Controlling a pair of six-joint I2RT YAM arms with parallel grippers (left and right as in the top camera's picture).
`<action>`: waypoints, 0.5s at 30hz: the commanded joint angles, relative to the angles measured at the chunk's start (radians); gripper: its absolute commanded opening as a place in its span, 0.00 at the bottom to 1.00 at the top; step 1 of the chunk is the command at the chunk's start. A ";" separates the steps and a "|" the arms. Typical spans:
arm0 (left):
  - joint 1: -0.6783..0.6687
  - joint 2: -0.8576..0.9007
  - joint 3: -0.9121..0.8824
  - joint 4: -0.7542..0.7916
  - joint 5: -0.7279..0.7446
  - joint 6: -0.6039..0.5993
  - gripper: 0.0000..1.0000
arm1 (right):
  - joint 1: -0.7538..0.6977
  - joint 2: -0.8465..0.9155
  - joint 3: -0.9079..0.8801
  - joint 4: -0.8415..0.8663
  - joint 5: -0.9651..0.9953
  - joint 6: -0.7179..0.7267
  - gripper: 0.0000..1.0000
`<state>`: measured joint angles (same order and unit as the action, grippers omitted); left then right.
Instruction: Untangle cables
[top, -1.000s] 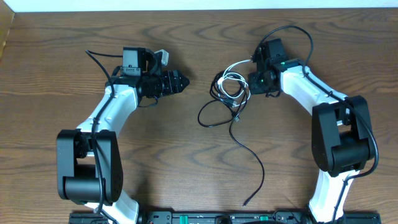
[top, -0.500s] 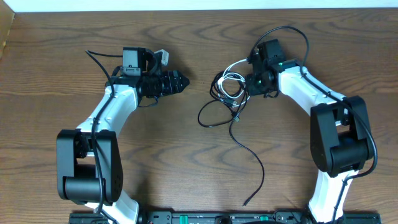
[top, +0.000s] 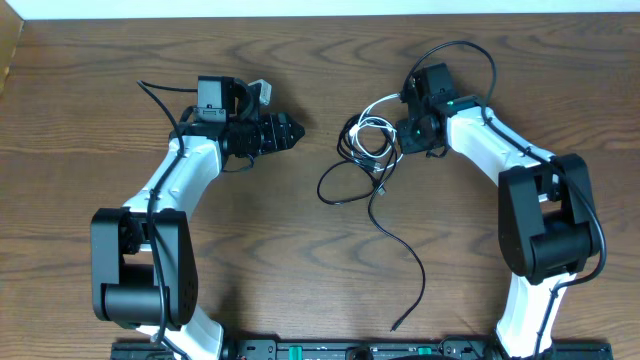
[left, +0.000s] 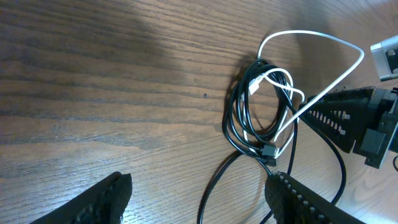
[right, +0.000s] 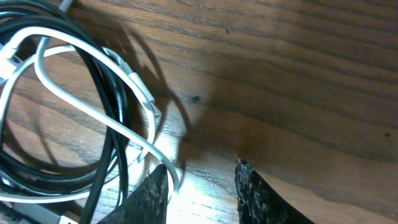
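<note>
The black cable (left: 231, 124) has its loose end close to us, and farther back it is wound up with the white cable (left: 305, 32), between the wide-open, empty left gripper (top: 297, 130) and the right gripper (right: 201, 167), whose fingers are a little apart and pinch nothing.

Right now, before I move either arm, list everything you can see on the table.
black cable: one, black, coiled mid-table, long tail running toward the robot's base
white cable: one, white, looped through the black coil
table: one, brown wood, under everything
left arm: one, white and black, left of the tangle
right arm: one, white and black, right of the tangle
left claw: one, black, open, apart from the tangle
right claw: one, black, open, at the tangle's right edge
</note>
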<state>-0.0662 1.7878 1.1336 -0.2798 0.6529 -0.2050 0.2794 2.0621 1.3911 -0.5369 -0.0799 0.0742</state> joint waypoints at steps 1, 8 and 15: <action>0.001 0.011 0.000 0.002 0.012 0.018 0.73 | 0.018 0.036 0.001 0.002 0.021 -0.013 0.32; 0.001 0.011 0.000 0.002 0.012 0.018 0.73 | 0.029 0.093 0.001 0.029 0.076 -0.009 0.38; 0.002 0.011 0.000 0.002 0.012 0.018 0.73 | 0.029 0.091 0.001 -0.050 0.505 0.096 0.01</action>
<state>-0.0662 1.7878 1.1336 -0.2802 0.6529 -0.2050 0.3092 2.1017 1.4090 -0.5407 0.1684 0.1211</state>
